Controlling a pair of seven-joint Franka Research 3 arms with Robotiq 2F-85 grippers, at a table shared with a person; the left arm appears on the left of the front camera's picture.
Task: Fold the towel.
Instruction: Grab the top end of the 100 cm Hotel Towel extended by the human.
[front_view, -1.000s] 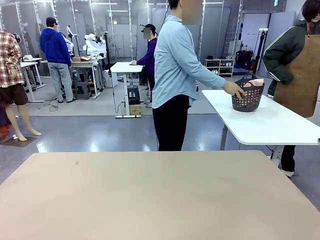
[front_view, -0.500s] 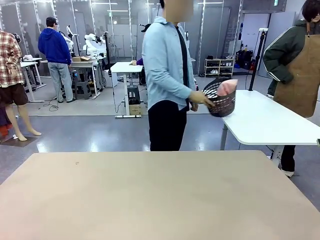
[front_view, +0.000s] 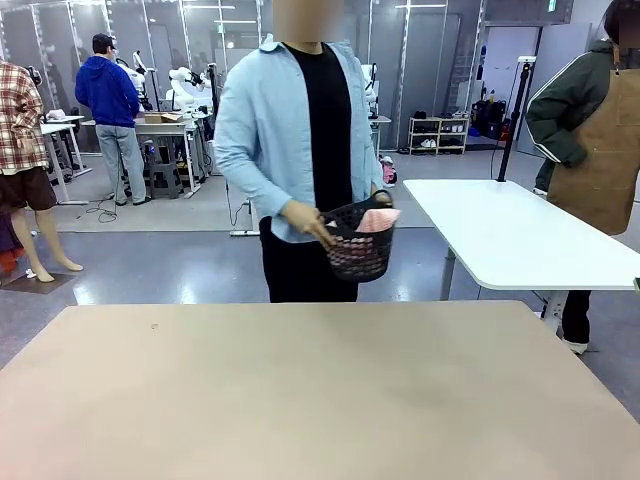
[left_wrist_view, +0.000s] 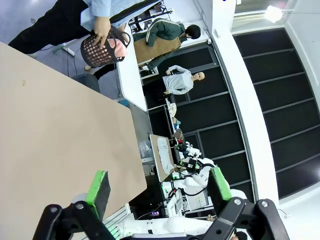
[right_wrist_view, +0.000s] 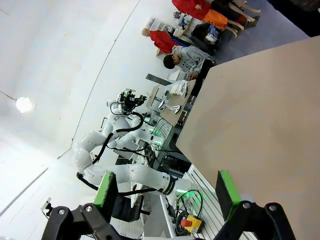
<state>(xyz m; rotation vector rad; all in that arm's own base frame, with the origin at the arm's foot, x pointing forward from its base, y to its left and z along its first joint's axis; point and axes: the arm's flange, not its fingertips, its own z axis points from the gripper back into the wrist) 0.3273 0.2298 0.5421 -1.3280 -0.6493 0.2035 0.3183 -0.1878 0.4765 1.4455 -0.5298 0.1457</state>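
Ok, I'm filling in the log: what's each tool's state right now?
Left tool: open, holding nothing.
Right tool: open, holding nothing.

Matt table (front_view: 300, 400), plastic basket (front_view: 358, 258), cloth towel (front_view: 378, 219)

The towel (front_view: 378, 220) was a pale salmon-pink cloth, crumpled into a loose bundle inside a dark openwork basket (front_view: 358, 255), with a soft fold rising above the rim on one side and more pink showing through the holes lower down. It was off the table (front_view: 320, 400), held in the basket at waist height by the person (front_view: 300, 130) standing at the far edge. In the left wrist view it showed as a small pink bulge at the basket's mouth, its weave too small to make out.
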